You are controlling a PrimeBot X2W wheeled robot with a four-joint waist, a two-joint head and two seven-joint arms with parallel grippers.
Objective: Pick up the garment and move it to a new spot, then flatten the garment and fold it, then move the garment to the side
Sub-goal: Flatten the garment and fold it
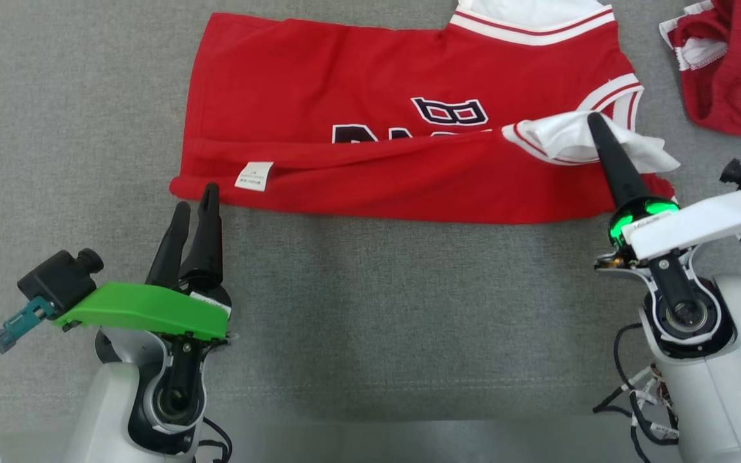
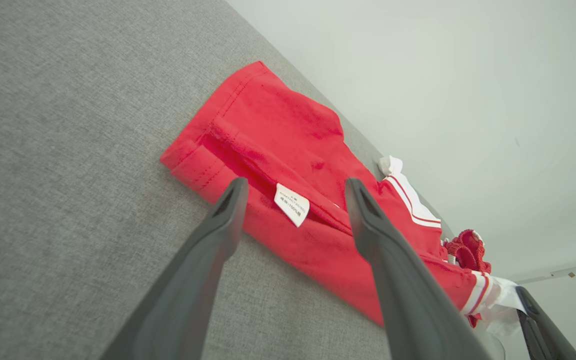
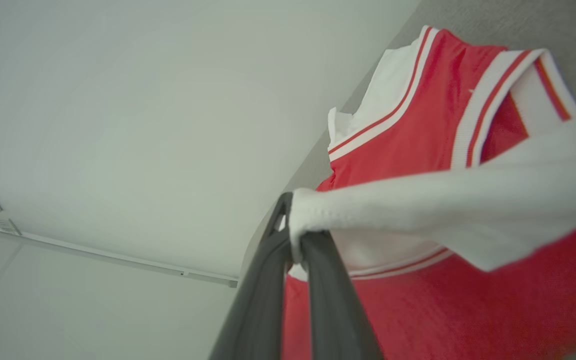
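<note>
The garment, a red sleeveless jersey with white trim and dark lettering, lies spread on the grey table, its near side folded over itself. My right gripper is shut on the white-trimmed armhole cloth at the garment's right end and holds it slightly raised. In the right wrist view the fingers pinch that white cloth in front of the garment. My left gripper stands open just in front of the hem corner, empty. Seen from the left wrist, the gripper frames the garment and its white label.
A second crumpled piece of red and white clothing lies at the table's far right. Bare grey table stretches to the left of the garment and in front of it. A pale wall rises behind the table's far edge.
</note>
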